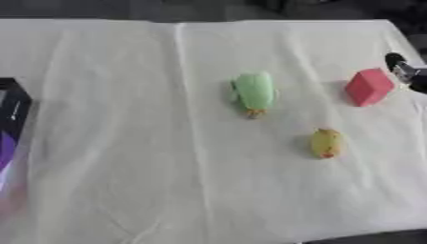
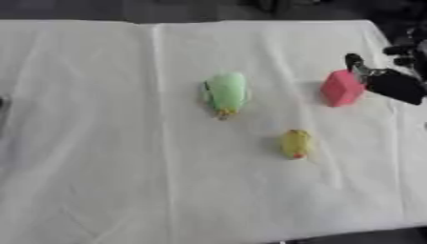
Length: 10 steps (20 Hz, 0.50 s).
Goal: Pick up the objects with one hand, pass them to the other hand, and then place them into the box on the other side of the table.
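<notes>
Objects on the white tablecloth (image 2: pixel 100 143): nearest us lies a yellow piece (image 2: pixel 295 143), farther a green one (image 2: pixel 225 92), then a red block (image 2: pixel 340 87). Our right hand (image 2: pixel 390 82) reaches in just beside the block, fingers extended. A dark box (image 1: pixel 10 119) sits at left.

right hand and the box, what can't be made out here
- Right hand: cut off by the right edge in both views; whether it touches the pink block is unclear.
- Box: only a dark and purple corner shows at the left edge of the left eye view.
- Left hand: in neither view.
</notes>
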Tool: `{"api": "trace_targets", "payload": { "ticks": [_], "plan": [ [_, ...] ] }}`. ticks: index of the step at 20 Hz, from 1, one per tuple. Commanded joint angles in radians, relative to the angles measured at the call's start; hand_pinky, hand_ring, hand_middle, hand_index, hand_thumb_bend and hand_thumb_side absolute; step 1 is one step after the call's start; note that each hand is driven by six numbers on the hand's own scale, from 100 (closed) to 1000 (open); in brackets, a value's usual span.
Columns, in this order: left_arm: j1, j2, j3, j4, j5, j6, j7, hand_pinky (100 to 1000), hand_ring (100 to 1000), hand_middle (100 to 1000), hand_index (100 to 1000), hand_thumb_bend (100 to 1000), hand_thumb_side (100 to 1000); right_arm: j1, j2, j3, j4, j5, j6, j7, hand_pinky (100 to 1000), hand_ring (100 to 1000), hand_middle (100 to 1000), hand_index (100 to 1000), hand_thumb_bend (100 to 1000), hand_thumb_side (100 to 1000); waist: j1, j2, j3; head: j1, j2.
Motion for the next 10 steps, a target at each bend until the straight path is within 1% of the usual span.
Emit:
{"api": "trace_targets", "payload": {
  "ticks": [1, 3, 5, 8, 10],
  "plan": [
    [-0.007, 0.029, 0.003, -0.017, -0.004, -0.001, -0.001, 903, 817, 733, 809, 675, 497, -0.009, -0.113, -0.015, -0.015, 0.049, 0.074, 0.081, 914, 908, 947, 944, 468, 272, -0.001, -0.022, 0.003, -0.013, -0.014],
    [-0.009, 0.029, 0.001, -0.018, -0.005, 0.000, -0.002, 903, 817, 733, 809, 675, 497, -0.024, -0.144, -0.007, 0.000, 0.112, 0.107, 0.165, 918, 914, 946, 947, 496, 249, -0.003, -0.020, 0.006, -0.020, -0.020],
    [-0.010, 0.029, -0.001, -0.018, -0.005, 0.001, -0.004, 903, 817, 732, 809, 675, 496, -0.052, -0.160, 0.000, 0.033, 0.165, 0.122, 0.248, 924, 920, 946, 946, 524, 208, -0.004, -0.018, 0.009, -0.027, -0.026],
    [-0.013, 0.030, -0.003, -0.018, -0.007, 0.002, -0.008, 903, 818, 732, 809, 675, 496, -0.088, -0.176, 0.014, 0.080, 0.237, 0.114, 0.367, 935, 931, 945, 945, 517, 212, -0.008, -0.014, 0.016, -0.040, -0.033],
    [-0.014, 0.030, -0.004, -0.019, -0.007, 0.002, -0.009, 903, 818, 732, 809, 675, 496, -0.102, -0.177, 0.015, 0.098, 0.278, 0.103, 0.423, 935, 931, 945, 945, 517, 212, -0.009, -0.012, 0.017, -0.043, -0.035]
  ]
}}
